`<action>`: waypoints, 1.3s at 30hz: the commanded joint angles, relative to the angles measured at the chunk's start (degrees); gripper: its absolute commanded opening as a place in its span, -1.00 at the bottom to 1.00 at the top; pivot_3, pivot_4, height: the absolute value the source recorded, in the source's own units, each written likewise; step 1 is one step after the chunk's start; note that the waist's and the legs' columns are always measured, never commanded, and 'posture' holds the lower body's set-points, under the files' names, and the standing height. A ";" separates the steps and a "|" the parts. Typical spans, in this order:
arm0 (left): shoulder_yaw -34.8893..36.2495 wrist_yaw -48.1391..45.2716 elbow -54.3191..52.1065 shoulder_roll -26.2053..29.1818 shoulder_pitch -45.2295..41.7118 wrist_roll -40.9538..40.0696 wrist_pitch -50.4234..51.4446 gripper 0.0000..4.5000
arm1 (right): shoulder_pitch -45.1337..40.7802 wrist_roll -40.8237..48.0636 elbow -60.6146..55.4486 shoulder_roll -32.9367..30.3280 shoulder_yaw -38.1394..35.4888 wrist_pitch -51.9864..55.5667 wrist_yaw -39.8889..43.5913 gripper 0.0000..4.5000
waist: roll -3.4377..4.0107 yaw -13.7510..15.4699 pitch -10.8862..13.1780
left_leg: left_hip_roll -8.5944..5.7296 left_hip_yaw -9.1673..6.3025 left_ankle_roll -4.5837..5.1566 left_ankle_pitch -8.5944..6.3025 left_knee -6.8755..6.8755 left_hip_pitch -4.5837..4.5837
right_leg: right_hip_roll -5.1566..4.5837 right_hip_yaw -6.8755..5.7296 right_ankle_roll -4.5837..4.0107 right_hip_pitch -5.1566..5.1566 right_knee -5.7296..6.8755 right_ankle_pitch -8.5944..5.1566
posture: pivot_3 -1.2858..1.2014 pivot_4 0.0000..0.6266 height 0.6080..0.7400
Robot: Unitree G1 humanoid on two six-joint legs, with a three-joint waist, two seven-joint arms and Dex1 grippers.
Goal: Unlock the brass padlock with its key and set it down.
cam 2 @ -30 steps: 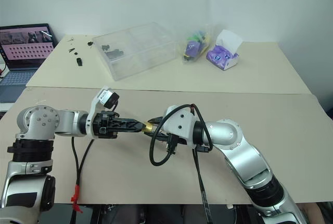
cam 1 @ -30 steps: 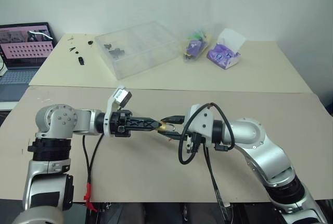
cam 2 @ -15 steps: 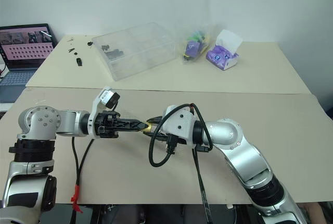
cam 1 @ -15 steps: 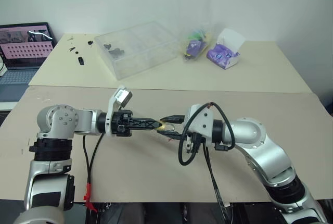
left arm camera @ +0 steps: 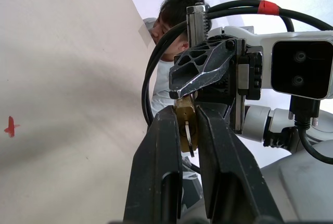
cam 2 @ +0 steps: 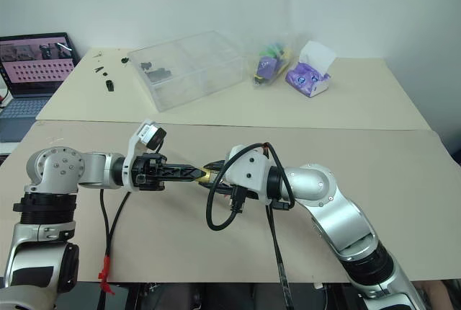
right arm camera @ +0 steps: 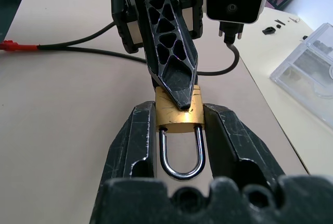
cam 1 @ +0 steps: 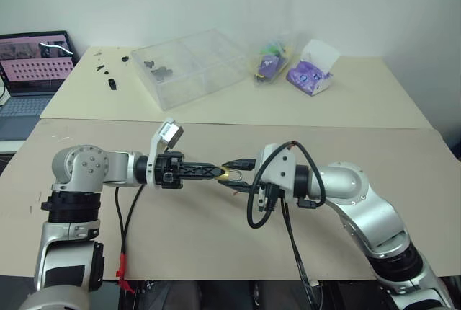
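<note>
The small brass padlock (right arm camera: 179, 115), silver shackle closed, is sitting clamped in the right claw (right arm camera: 179, 130) while the left claw (left arm camera: 182, 130) is pinching its end above the tan bench (cam 1: 216, 238).

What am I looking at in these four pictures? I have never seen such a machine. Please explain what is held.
This is a humanoid robot with two arms, each ending in a two-fingered claw. Two pictures come from cameras on its head, looking down over a table; the other two come from cameras on each wrist. The right claw is shut on a small brass padlock, gripping its body with the silver shackle pointing back toward the wrist. The left claw, closed, meets the padlock's other end; I cannot make out a key. Farther back lie a clear plastic box, a purple tissue pack and a laptop. A person shows behind the arms in the left wrist view.
</note>
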 commanded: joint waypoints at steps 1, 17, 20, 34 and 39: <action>-0.05 -0.30 -1.13 -0.19 -0.25 0.04 -1.39 -1.00 | -0.95 0.21 -2.06 -0.19 -0.52 -0.87 -0.35 -0.58 | 0.00 0.01 0.00 | 0.00 0.00 0.00 0.00 0.00 0.00 | 0.00 0.00 0.00 0.00 0.00 0.00 | 0.03 -0.52 1.00; 0.52 0.34 -1.80 0.27 0.63 -0.30 -1.90 -1.00 | -1.10 -0.03 -1.88 0.76 -0.04 -1.21 -1.06 0.38 | 0.00 0.00 0.00 | 0.00 0.00 0.00 0.00 0.00 0.00 | 0.00 0.00 0.00 0.00 0.00 0.00 | 0.03 -0.52 1.00; 0.58 -0.14 -2.12 1.22 1.31 -0.06 -2.37 -1.00 | 0.05 -0.42 -0.72 -0.59 -1.42 -2.22 -0.81 0.38 | 0.00 -0.03 0.00 | 0.00 0.00 0.00 0.00 0.00 0.00 | 0.00 0.00 0.00 0.00 0.00 0.00 | 0.03 -0.52 1.00; 2.72 0.73 -0.13 2.82 1.06 0.68 -4.39 -1.00 | 8.32 -4.31 1.95 -5.50 -4.06 -7.73 -2.46 0.27 | 0.00 -0.06 0.00 | -0.02 0.01 0.00 0.00 0.00 0.00 | -0.02 0.00 0.00 0.00 -0.01 -0.01 | 0.03 -0.52 1.00; 2.29 0.61 -0.75 2.36 1.77 0.77 -4.61 -1.00 | 7.75 -6.58 1.61 -3.37 -0.46 -8.11 -3.21 -0.37 | 0.00 0.01 0.00 | -0.02 -0.02 0.00 0.00 0.00 0.01 | 0.00 0.00 0.00 0.00 0.00 -0.01 | 0.03 -0.52 1.00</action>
